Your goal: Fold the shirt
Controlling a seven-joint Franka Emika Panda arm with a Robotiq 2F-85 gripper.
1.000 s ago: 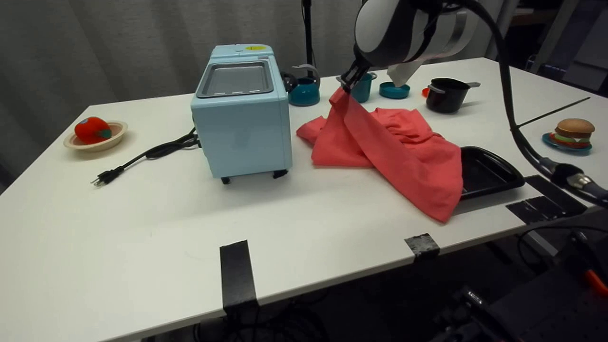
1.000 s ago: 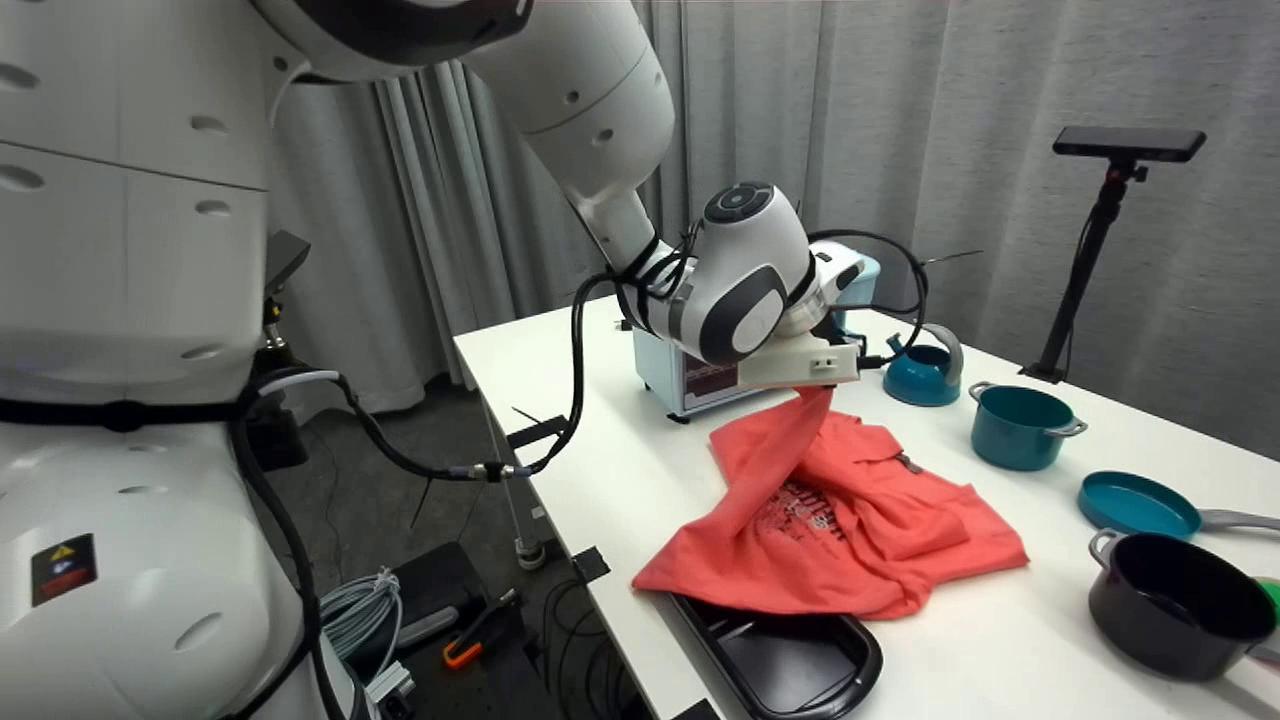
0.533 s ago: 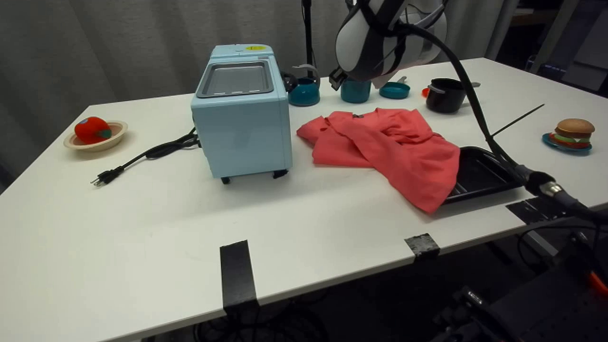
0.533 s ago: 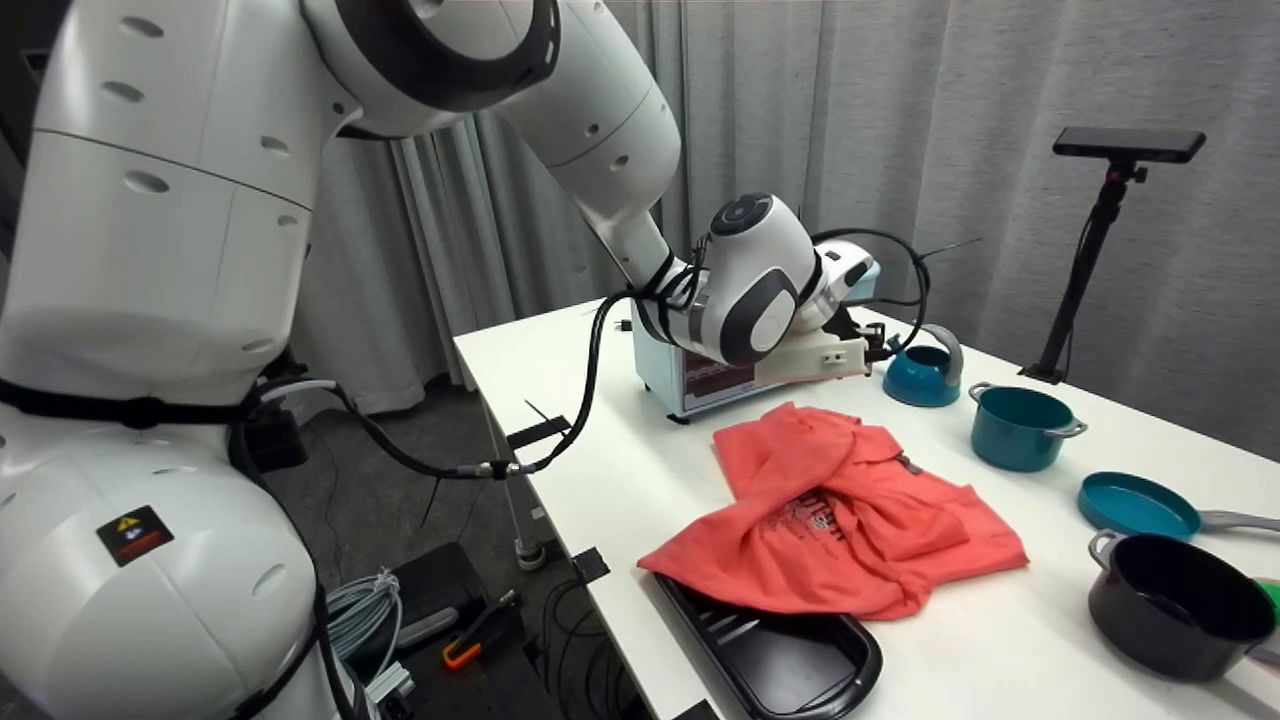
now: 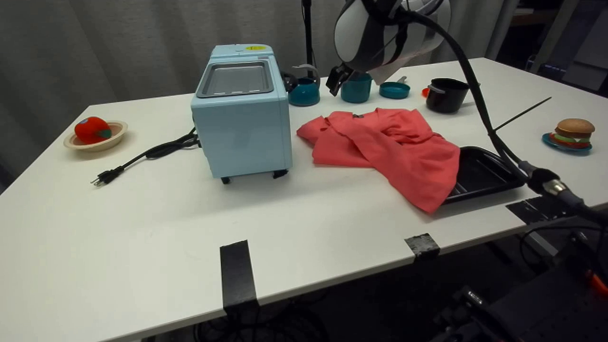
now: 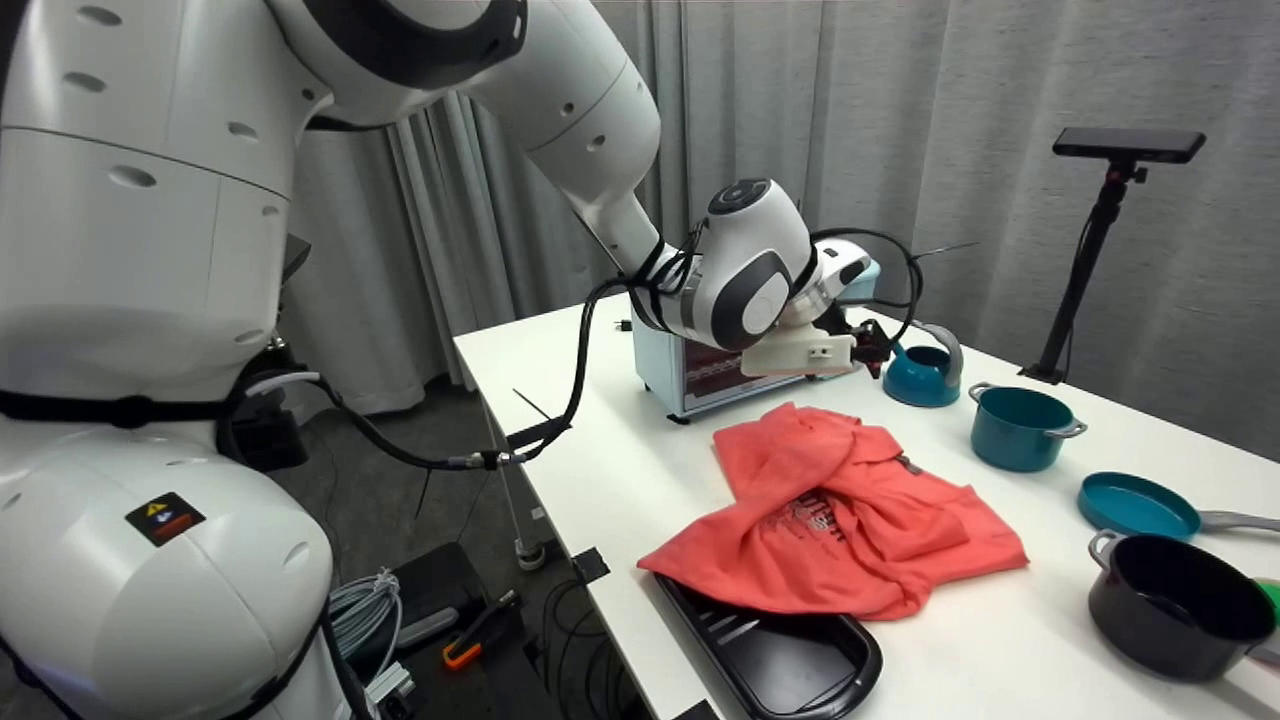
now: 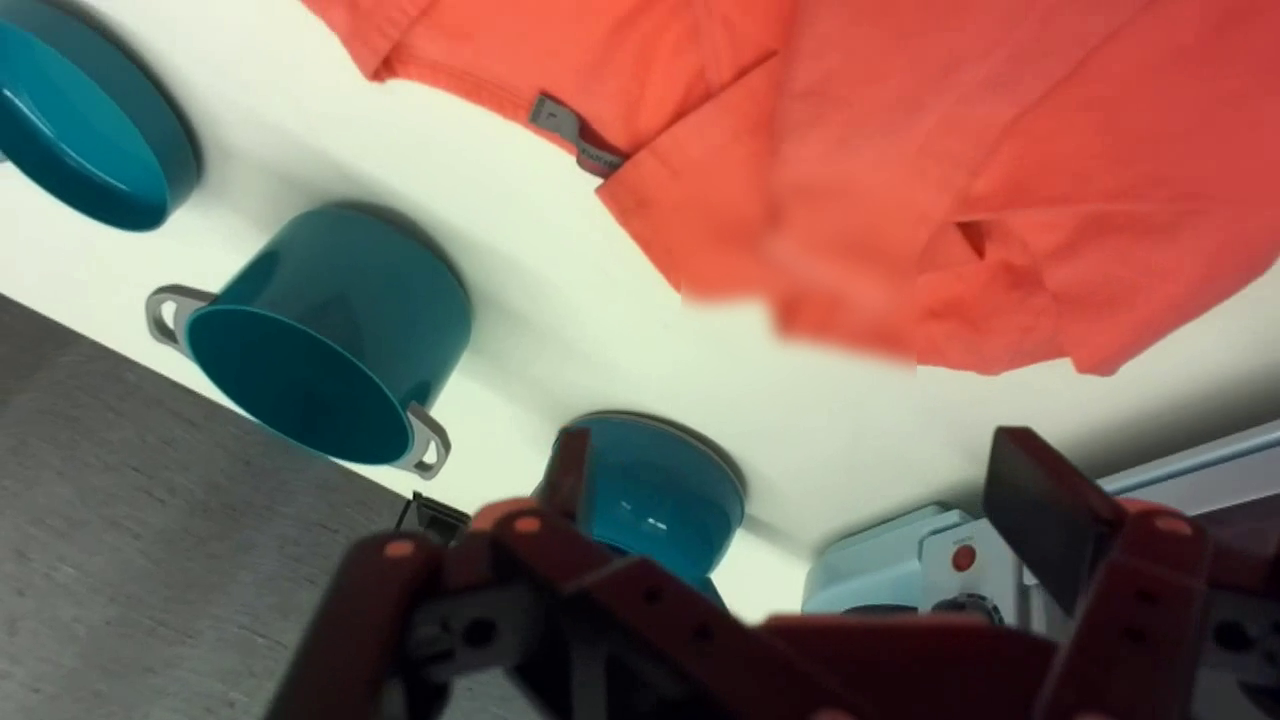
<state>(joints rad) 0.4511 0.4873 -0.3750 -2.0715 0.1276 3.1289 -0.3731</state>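
The red shirt (image 5: 387, 147) is bunched up on the white desk (image 5: 142, 256), and a black tray (image 5: 479, 173) is partly covered by it. The jaws are held wide apart above the desk.

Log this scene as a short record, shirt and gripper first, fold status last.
Shirt: coral red, rumpled
Gripper: open, holding nothing, apart from the shirt
Tray: black, partly under the shirt
Appliance: light blue, beside the shirt, not touching
Also there: teal kettle, teal pot, teal pan, black pot
Fold status: unfinished; cloth lies uneven
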